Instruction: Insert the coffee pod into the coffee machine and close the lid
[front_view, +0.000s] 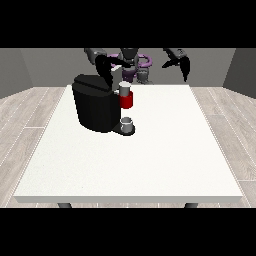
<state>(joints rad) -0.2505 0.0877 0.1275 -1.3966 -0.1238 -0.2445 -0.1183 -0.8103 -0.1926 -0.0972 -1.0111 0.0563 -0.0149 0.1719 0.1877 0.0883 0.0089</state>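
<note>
Front view: pod (124, 89) sat atop red holder (127, 101) on machine (96, 102). Hand at view's left (106, 70) hung above machine, grip unreadable; hand at view's right (181, 64) raised, fingers slack, empty. Pod judged light, rigid; pinch by rim.

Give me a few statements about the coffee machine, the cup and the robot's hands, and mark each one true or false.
1. The coffee machine stands on the white table. True.
2. A cup sits at the machine's base. True.
3. The hand at the view's right rests on the machine. False: it is raised near the table's far edge, away from the machine.
4. The machine's holder is blue. False: it is red.
5. The hand at the view's left is above the machine. True.
</note>
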